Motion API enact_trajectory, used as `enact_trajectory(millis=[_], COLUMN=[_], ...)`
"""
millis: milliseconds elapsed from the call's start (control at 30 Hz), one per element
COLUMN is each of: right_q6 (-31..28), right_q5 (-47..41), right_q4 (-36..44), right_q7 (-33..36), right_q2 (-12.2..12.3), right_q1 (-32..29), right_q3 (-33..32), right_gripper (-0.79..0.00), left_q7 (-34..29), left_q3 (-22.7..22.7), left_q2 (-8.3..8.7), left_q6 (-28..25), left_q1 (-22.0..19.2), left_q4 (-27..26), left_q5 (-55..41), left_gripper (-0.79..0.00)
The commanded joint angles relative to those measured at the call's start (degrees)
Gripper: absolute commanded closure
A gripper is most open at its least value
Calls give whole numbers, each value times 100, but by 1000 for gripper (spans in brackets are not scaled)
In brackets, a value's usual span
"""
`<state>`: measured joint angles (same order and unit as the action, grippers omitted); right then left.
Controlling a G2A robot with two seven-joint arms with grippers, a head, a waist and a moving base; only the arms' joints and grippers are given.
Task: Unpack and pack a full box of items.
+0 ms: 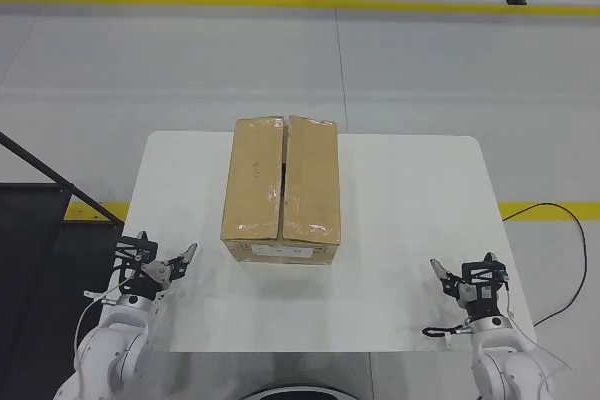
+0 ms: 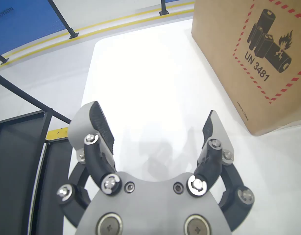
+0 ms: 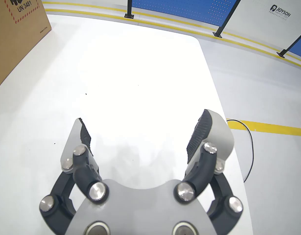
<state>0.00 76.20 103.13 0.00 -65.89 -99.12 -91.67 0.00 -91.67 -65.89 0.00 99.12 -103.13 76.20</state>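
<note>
The brown box [image 1: 282,187] is sitting shut near the middle of the white table [image 1: 410,200]. The left gripper [image 2: 152,113] and right gripper [image 3: 142,116] are hovering near the front corners, fingers spread, holding nothing

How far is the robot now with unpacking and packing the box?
Done: nothing that can be seen. The box stands on the table with both top flaps closed. In hand: nothing. The left gripper and the right gripper are open, one on each side and apart from the box. Left: opening the flaps, unpacking the items and packing them again.
</note>
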Motion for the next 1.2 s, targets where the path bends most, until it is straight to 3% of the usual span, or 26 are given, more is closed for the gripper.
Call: enact_trajectory(millis=[0, 633, 1067, 1167], right_q6=[0, -9, -611, -705], right_q5=[0, -13, -113, -82], right_q4=[0, 13, 939, 1139], right_q7=[0, -10, -458, -501], right_q2=[0, -2, -14, -16], right_q1=[0, 11, -44, -95], right_q3=[0, -1, -34, -27], right_gripper=[-784, -785, -785, -785], left_q7=[0, 17, -79, -56], left_q3=[0, 10, 85, 86], left_q2=[0, -1, -55, -72], left_q6=[0, -49, -928, -931], left_q1=[0, -20, -606, -700], left_q4=[0, -11, -57, -4], left_q5=[0, -9, -1402, -1654], left_gripper=[-784, -785, -785, -785])
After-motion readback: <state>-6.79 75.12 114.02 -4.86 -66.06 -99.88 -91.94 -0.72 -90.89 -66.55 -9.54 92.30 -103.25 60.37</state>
